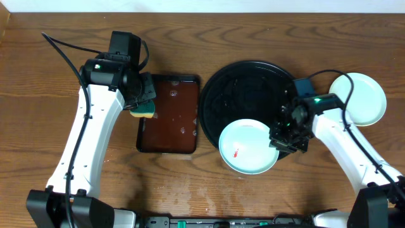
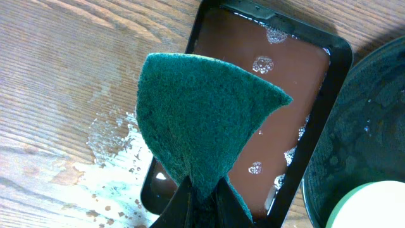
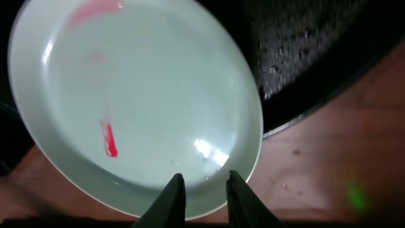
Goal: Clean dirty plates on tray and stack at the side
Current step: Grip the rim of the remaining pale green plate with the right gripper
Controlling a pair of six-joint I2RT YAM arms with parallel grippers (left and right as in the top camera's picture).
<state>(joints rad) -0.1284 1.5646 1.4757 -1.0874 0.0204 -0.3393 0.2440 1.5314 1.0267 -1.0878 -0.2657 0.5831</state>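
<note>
A pale mint plate (image 1: 248, 147) with a small red smear lies over the front rim of the round black tray (image 1: 247, 85), partly overhanging the table. My right gripper (image 1: 286, 134) is at its right rim. In the right wrist view its fingers (image 3: 204, 189) are a little apart over the rim of this plate (image 3: 133, 101), with nothing between them. My left gripper (image 1: 143, 101) is shut on a green-and-yellow sponge (image 1: 144, 111) above the left edge of the brown tray. The sponge's green face (image 2: 202, 114) fills the left wrist view above the fingers (image 2: 201, 197). Another pale plate (image 1: 359, 98) sits on the table at the far right.
A rectangular dark-brown tray (image 1: 169, 126) holding water with bubbles stands left of the black tray, and shows in the left wrist view (image 2: 272, 95). Spilled water (image 2: 104, 149) wets the wood left of it. The black tray's surface is wet (image 3: 316, 50).
</note>
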